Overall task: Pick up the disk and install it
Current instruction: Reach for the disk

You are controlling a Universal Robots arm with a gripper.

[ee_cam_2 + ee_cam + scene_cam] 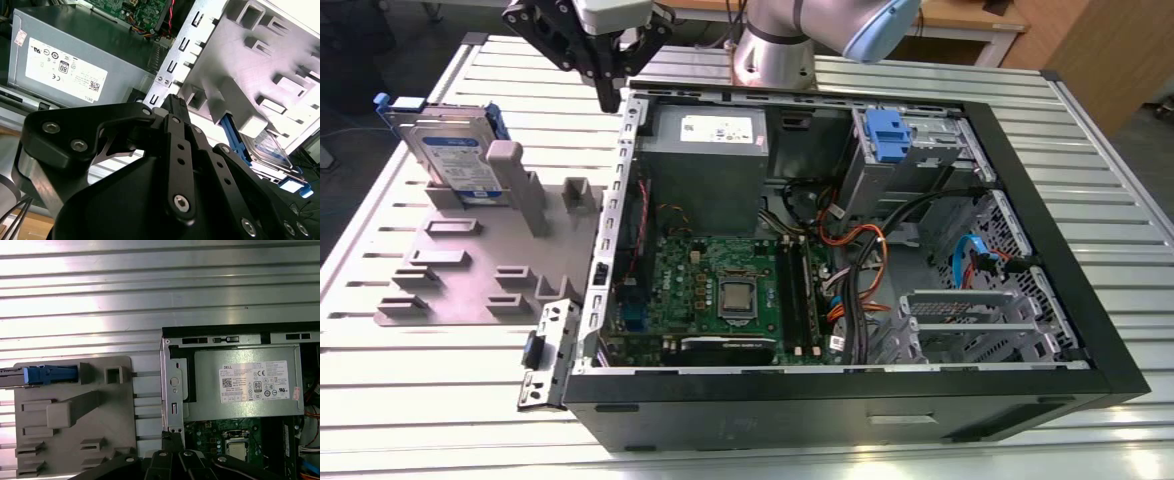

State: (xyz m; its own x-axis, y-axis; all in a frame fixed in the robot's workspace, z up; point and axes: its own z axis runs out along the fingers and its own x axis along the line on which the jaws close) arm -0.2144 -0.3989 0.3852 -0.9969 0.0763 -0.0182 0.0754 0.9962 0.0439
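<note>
Hand [607, 98] is hovering clenched on nothing over the far rim of the open computer case [854, 405]. The disk [454, 155] is standing upright in a grey holder [467, 250] at the exterior view's left. It is probably handling stiff, weighty and shock-sensitive (grip its flat faces). The slatted metal desk [427, 400] is leaving ample room.

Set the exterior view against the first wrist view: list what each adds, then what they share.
Exterior view: the disk standing upright in the grey fixture with its label face-on; the drive cage with its blue clip; orange cables; the arm.
First wrist view: a look straight down, with the disk edge-on as a blue strip.
Shared: power supply, motherboard, fixture, table, and the gripper hovering by the case wall, apart from the disk.
</note>
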